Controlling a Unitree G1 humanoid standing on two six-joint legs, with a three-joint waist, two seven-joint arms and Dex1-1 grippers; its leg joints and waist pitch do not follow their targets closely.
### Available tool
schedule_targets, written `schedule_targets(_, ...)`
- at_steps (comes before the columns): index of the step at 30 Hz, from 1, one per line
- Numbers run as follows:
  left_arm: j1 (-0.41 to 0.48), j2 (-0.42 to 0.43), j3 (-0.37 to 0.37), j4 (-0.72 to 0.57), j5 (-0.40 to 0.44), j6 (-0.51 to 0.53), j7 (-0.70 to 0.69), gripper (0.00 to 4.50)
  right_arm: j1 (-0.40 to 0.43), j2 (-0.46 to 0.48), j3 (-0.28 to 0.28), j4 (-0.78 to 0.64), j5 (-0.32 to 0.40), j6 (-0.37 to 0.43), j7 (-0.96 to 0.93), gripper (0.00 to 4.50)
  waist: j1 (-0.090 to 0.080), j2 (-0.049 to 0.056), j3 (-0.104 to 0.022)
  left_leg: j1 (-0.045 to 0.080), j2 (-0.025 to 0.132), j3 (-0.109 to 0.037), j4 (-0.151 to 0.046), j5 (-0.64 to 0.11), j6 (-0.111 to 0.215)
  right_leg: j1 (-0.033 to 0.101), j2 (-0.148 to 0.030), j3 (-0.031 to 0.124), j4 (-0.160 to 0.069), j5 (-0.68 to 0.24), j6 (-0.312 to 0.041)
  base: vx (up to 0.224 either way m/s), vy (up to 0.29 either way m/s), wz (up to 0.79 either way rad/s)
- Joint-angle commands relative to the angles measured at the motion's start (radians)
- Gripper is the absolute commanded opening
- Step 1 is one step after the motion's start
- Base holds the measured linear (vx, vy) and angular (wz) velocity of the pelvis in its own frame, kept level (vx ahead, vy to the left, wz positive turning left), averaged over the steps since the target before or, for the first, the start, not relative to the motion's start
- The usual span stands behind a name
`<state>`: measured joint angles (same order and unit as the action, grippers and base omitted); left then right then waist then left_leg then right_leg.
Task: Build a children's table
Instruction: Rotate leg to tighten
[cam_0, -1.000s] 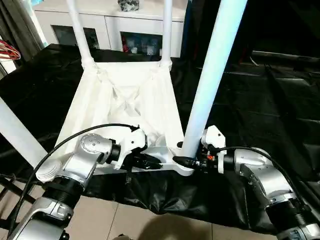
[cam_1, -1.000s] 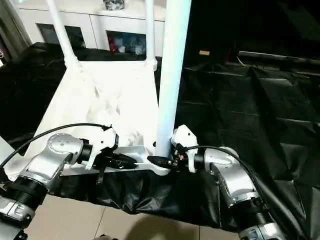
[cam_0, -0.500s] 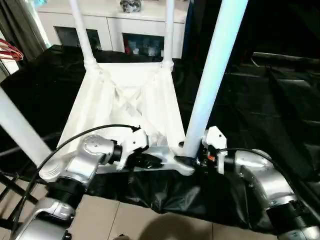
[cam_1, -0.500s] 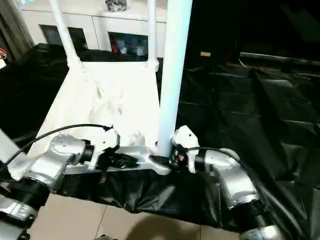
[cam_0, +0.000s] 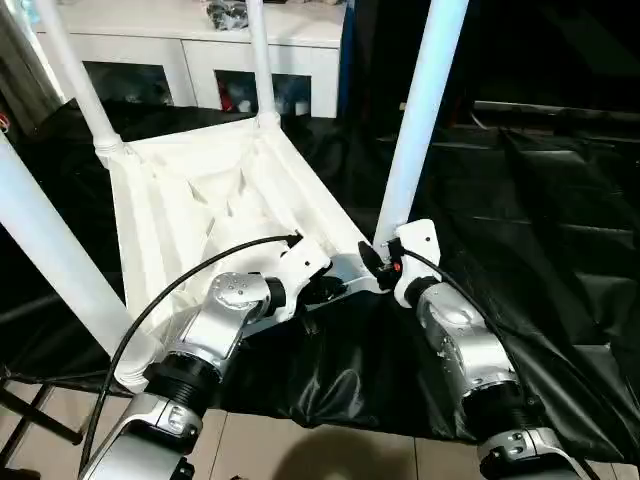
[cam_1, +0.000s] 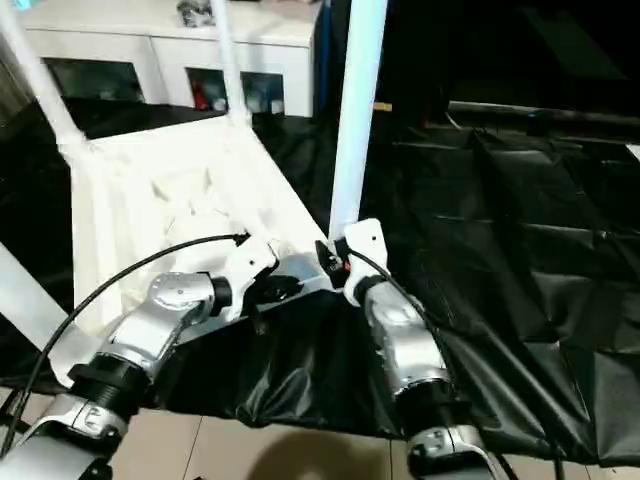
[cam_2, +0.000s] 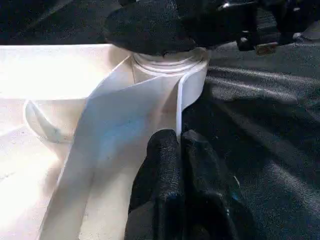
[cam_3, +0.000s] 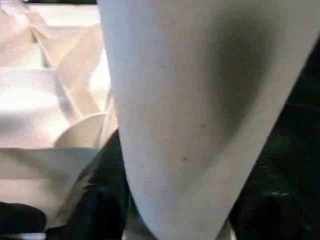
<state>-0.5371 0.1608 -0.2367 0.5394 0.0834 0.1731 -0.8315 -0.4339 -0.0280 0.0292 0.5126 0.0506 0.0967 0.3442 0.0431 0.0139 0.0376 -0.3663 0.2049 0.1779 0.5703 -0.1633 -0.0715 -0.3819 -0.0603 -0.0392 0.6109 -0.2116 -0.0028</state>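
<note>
lower centre: left gripper (cam_2: 177, 150) pinched on tabletop rim (cam_2: 181, 107); right gripper (cam_0: 378, 262) clasps fourth leg (cam_0: 415, 130); next, seat it firmly.

My table top (cam_0: 190, 200) and its legs (cam_0: 418, 110) are plain white, the sheet (cam_0: 560, 260) beneath glossy black, my forearms (cam_0: 465, 345) silver, my fingers (cam_2: 165, 170) black.

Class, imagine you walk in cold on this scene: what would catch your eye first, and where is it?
First, the white children's table lying upside down on black sheeting, four legs pointing up. Next, the near right leg, where the right end effector sits at its base. The left end effector is shut on the tabletop's rim beside that corner.
</note>
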Motion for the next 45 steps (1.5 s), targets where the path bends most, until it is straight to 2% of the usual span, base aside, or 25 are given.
schedule_targets(1,-0.017,-0.031,-0.030,-0.048,-0.035,-0.023,-0.022,0.00,0.025,0.057,0.098,0.006,0.042,0.040,0.141,2.95,0.002,-0.004,-0.046,0.008,0.021,-0.008,-0.067,-0.274,0.010,0.030,-0.068,0.040,-0.087,-0.212,-0.175,0.000,0.000,0.00)
schedule_targets(2,-0.012,-0.021,-0.029,-0.055,-0.039,-0.030,-0.039,0.00,0.030,0.042,0.107,-0.007,0.042,0.044,0.165,2.95,0.002,-0.006,-0.046,0.008,0.021,-0.009,-0.067,-0.278,0.011,0.032,-0.067,0.039,-0.087,-0.216,-0.173,0.000,0.000,0.00)
schedule_targets(3,-0.008,-0.008,-0.027,-0.062,-0.045,-0.033,-0.059,0.00,0.036,0.021,0.116,-0.026,0.042,0.048,0.190,3.19,0.001,-0.004,-0.046,0.008,0.022,-0.009,-0.068,-0.274,0.011,0.030,-0.067,0.040,-0.087,-0.214,-0.174,0.000,0.000,0.00)
schedule_targets(4,-0.004,0.007,-0.026,-0.067,-0.053,-0.038,-0.082,0.00,0.043,-0.002,0.122,-0.049,0.050,0.055,0.226,3.19,0.001,-0.001,-0.047,0.008,0.022,-0.009,-0.068,-0.272,0.011,0.032,-0.067,0.039,-0.086,-0.208,-0.175,0.000,0.000,0.00)
schedule_targets(6,0.002,0.029,-0.023,-0.075,-0.064,-0.048,-0.121,0.00,0.055,-0.039,0.130,-0.084,0.065,0.062,0.287,3.19,0.002,-0.003,-0.049,0.005,0.023,-0.008,-0.065,-0.242,0.020,0.035,-0.066,0.040,-0.081,-0.146,-0.186,0.000,0.000,0.00)
schedule_targets(7,0.004,0.047,-0.018,-0.079,-0.070,-0.050,-0.145,0.00,0.063,-0.072,0.138,-0.108,0.075,0.068,0.341,3.19,0.002,0.002,-0.051,0.006,0.022,-0.008,-0.063,-0.231,0.024,0.036,-0.065,0.039,-0.078,-0.113,-0.196,0.000,0.000,0.00)
schedule_targets(9,0.008,0.077,-0.012,-0.080,-0.085,-0.067,-0.196,0.00,0.076,-0.134,0.152,-0.142,0.089,0.075,0.434,3.19,0.002,0.005,-0.051,0.005,0.021,-0.007,-0.061,-0.216,0.034,0.040,-0.064,0.038,-0.075,-0.068,-0.214,0.000,0.000,0.00)
schedule_targets(13,0.018,0.126,-0.012,-0.075,-0.099,-0.096,-0.278,0.00,0.092,-0.222,0.167,-0.185,0.105,0.089,0.579,3.19,0.003,0.003,-0.050,0.007,0.023,-0.005,-0.059,-0.224,0.040,0.040,-0.065,0.038,-0.076,-0.077,-0.226,0.000,0.000,0.00)
schedule_targets(17,0.017,0.146,-0.007,-0.066,-0.108,-0.103,-0.311,0.00,0.097,-0.262,0.170,-0.201,0.112,0.095,0.650,3.19,0.013,0.001,-0.049,0.010,0.025,-0.004,-0.059,-0.239,0.038,0.038,-0.066,0.037,-0.076,-0.112,-0.229,0.000,0.000,0.00)
schedule_targets(19,0.016,0.162,-0.009,-0.064,-0.117,-0.111,-0.340,0.00,0.096,-0.285,0.180,-0.205,0.117,0.095,0.681,2.95,0.017,0.001,-0.049,0.011,0.027,-0.005,-0.061,-0.238,0.034,0.037,-0.067,0.037,-0.077,-0.121,-0.228,0.000,0.000,0.00)
schedule_targets(21,0.018,0.182,-0.009,-0.066,-0.131,-0.117,-0.384,0.00,0.095,-0.304,0.195,-0.214,0.125,0.106,0.722,2.95,0.020,0.000,-0.049,0.011,0.027,-0.005,-0.060,-0.232,0.033,0.037,-0.066,0.037,-0.075,-0.114,-0.228,0.000,0.000,0.00)
schedule_targets(25,0.021,0.199,-0.011,-0.063,-0.136,-0.124,-0.415,0.00,0.096,-0.311,0.203,-0.220,0.125,0.105,0.741,2.65,0.024,0.004,-0.052,0.010,0.026,-0.003,-0.058,-0.209,0.038,0.038,-0.065,0.036,-0.070,-0.067,-0.237,0.000,0.000,0.00)
schedule_targets(28,0.020,0.217,-0.014,-0.051,-0.140,-0.136,-0.447,0.00,0.097,-0.315,0.208,-0.230,0.123,0.110,0.758,2.35,0.024,0.000,-0.051,0.010,0.025,-0.003,-0.058,-0.217,0.036,0.038,-0.065,0.035,-0.071,-0.083,-0.237,0.000,0.000,0.00)
schedule_targets(31,0.013,0.228,-0.020,-0.037,-0.137,-0.144,-0.474,0.00,0.098,-0.322,0.217,-0.239,0.124,0.115,0.776,2.11,0.025,0.002,-0.051,0.011,0.027,-0.003,-0.059,-0.216,0.034,0.038,-0.065,0.035,-0.070,-0.089,-0.234,0.000,0.000,0.00)
schedule_targets(35,-0.001,0.228,-0.021,-0.024,-0.133,-0.145,-0.479,0.00,0.108,-0.329,0.228,-0.244,0.123,0.115,0.791,1.99,0.031,-0.003,-0.051,0.011,0.027,-0.003,-0.058,-0.212,0.034,0.037,-0.066,0.036,-0.069,-0.094,-0.232,0.000,0.000,0.00)
schedule_targets(42,0.022,0.204,-0.017,-0.049,-0.127,-0.132,-0.424,0.00,0.134,-0.289,0.225,-0.240,0.107,0.115,0.715,1.96,0.039,0.000,-0.051,0.011,0.027,-0.003,-0.059,-0.212,0.026,0.036,-0.068,0.037,-0.070,-0.102,-0.222,0.000,0.000,0.00)
schedule_targets(45,0.024,0.178,-0.009,-0.053,-0.119,-0.110,-0.362,0.00,0.133,-0.249,0.201,-0.207,0.084,0.115,0.611,1.96,0.036,-0.002,-0.045,0.014,0.026,-0.004,-0.063,-0.257,0.012,0.032,-0.069,0.038,-0.078,-0.187,-0.208,0.000,0.000,0.00)
